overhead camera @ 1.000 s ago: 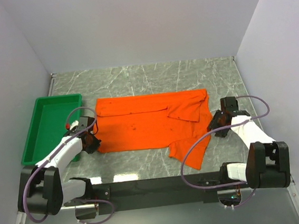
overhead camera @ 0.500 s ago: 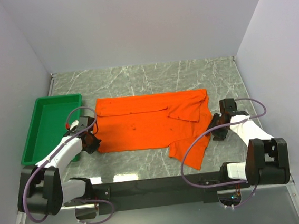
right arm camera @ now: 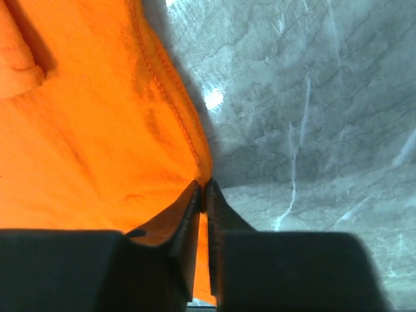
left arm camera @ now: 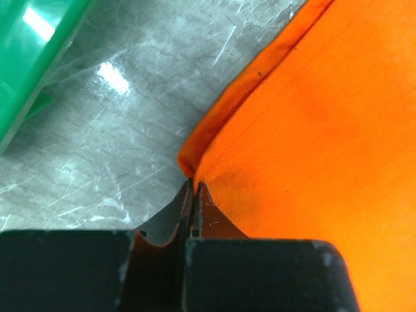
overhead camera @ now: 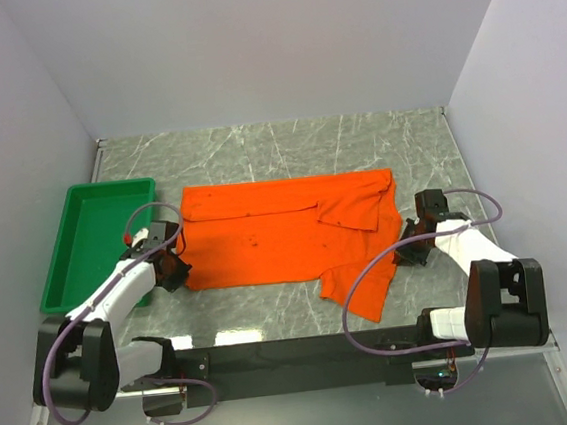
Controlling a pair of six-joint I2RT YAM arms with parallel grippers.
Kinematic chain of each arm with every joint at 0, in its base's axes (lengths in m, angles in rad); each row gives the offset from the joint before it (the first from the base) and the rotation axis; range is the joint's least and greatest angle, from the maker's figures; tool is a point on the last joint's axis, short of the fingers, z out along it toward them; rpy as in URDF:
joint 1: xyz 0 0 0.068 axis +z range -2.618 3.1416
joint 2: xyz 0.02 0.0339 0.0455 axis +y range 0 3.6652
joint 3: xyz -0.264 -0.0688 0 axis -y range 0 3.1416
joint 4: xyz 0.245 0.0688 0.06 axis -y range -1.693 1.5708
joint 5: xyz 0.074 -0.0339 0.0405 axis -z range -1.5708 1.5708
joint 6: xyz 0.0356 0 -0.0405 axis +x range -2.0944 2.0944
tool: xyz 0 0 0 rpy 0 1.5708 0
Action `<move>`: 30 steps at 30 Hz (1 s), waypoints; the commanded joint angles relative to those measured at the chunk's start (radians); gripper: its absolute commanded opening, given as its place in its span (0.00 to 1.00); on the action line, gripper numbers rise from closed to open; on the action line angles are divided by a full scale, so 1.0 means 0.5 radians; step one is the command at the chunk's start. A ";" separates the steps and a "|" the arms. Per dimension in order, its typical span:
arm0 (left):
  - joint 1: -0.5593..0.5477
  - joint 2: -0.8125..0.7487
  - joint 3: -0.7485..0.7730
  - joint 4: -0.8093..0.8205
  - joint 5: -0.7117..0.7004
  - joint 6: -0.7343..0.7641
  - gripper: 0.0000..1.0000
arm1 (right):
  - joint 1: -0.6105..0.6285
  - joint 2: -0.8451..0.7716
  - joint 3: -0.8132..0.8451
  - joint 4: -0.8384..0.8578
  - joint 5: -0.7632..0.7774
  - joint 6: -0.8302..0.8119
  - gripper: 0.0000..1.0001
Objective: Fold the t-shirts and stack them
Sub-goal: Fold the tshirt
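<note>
The t-shirt (overhead camera: 266,239) lay spread on the marble surface (overhead camera: 287,147), just beside the green tray (overhead camera: 85,242). My left hand (left arm camera: 194,187) was clenched on its left edge, and my right hand (right arm camera: 204,190) pinched the hem opposite. To fold it well, I judged both should lift together, low and level, with the cloth taut between them so the rumpled right side would not skew the crease.

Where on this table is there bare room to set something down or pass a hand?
Bare marble table runs between the t-shirt and the back wall, and a narrower strip lies between its near edge and the base rail. The green tray looks empty. Crowded: both shirt ends, where the left gripper and right gripper pinch it.
</note>
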 commanded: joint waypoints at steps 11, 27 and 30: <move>0.104 -0.232 0.130 -0.163 0.001 0.025 0.01 | -0.016 -0.244 0.137 -0.160 0.046 -0.006 0.00; 0.196 0.175 0.526 -0.120 0.204 0.231 0.01 | -0.031 0.149 0.683 -0.299 -0.012 -0.089 0.00; 0.215 0.270 0.587 -0.117 0.216 0.262 0.01 | -0.037 0.225 0.775 -0.308 -0.018 -0.080 0.00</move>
